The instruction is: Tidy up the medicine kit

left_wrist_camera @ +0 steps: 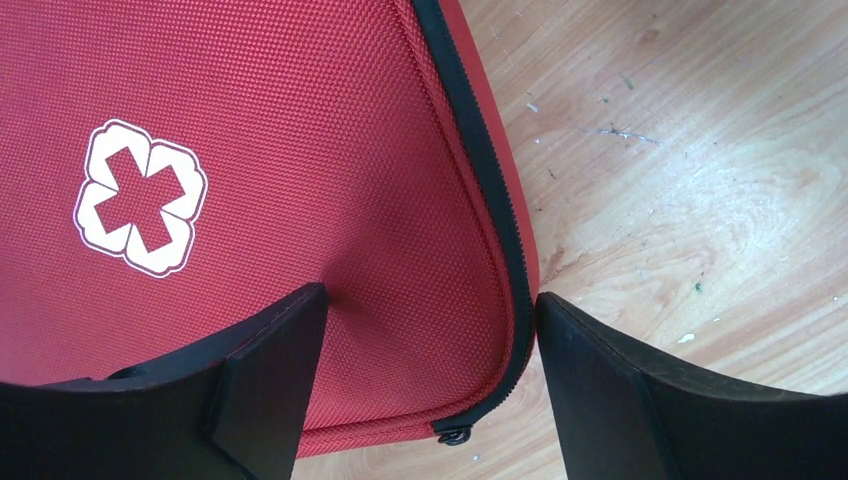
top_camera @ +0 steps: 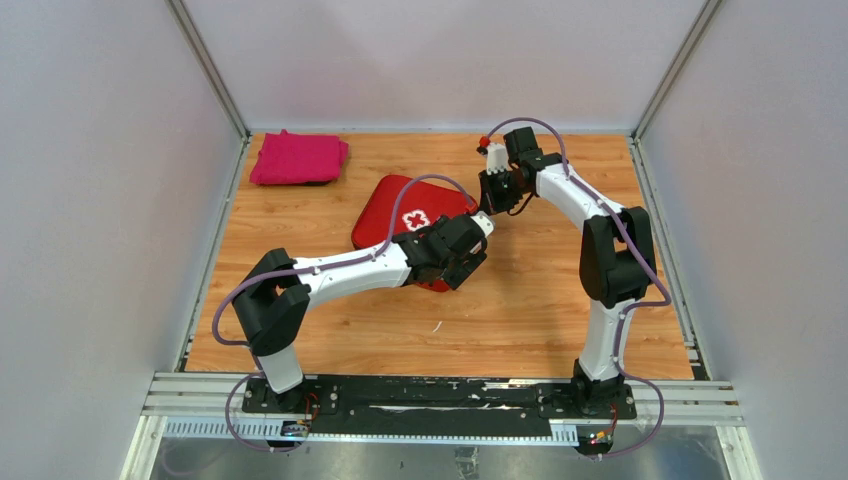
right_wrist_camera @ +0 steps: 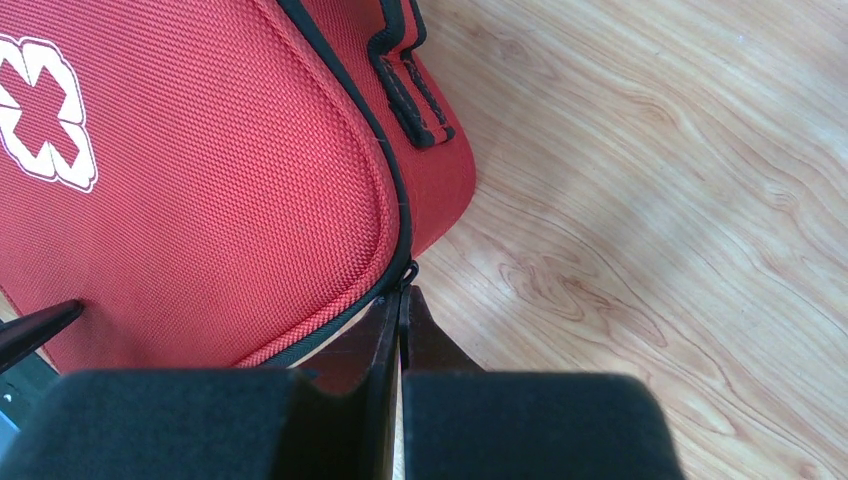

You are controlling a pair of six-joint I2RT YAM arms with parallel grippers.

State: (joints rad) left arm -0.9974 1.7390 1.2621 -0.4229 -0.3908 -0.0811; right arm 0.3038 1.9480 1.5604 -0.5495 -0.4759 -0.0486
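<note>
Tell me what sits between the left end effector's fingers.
The medicine kit's corner: red lid fabric and the black zipper edge. The left wrist view shows it.

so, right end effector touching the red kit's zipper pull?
Touching. Right wrist view: shut right end effector pinches the small black zipper pull on the red fabric medicine kit.

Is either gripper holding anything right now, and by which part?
The right gripper pinches the zipper pull of the medicine kit, at its edge. The left gripper straddles a kit corner, open, holding nothing.
</note>
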